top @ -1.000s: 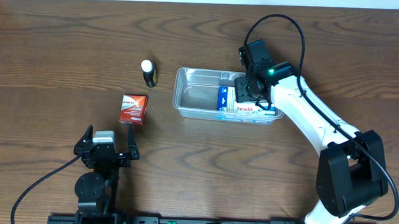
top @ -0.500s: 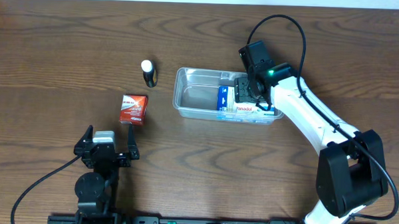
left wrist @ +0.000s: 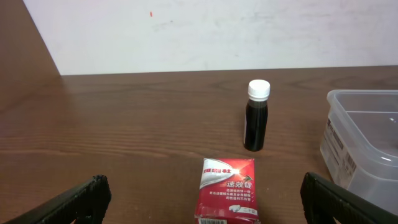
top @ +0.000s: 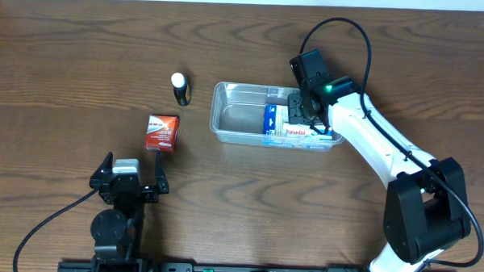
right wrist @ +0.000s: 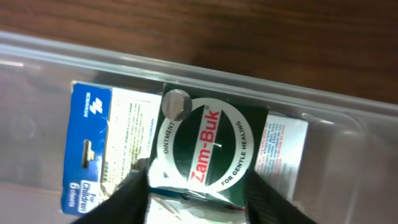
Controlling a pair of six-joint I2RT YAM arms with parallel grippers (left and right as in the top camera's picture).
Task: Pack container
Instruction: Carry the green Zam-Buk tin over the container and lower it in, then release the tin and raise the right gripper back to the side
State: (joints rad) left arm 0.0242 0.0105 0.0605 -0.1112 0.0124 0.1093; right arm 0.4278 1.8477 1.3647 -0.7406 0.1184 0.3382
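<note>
The clear container (top: 238, 120) sits right of centre in the overhead view, its left half bare. At its right end a green Zam-Buk pack (right wrist: 208, 146) lies over a blue-and-white box (right wrist: 99, 143). The right gripper (top: 301, 106) straddles the pack with its jaws partly apart, probably placing it; I cannot tell if it grips. At lower left the left gripper (top: 132, 172) rests wide open and empty, facing an unpacked red box (top: 161, 131) and dark bottle (top: 180, 89).

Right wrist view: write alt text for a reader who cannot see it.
A green Zam-Buk box lies over a blue-and-white box inside the clear container, on a wooden table. The right gripper flanks the green box's lower edge with its fingers.
</note>
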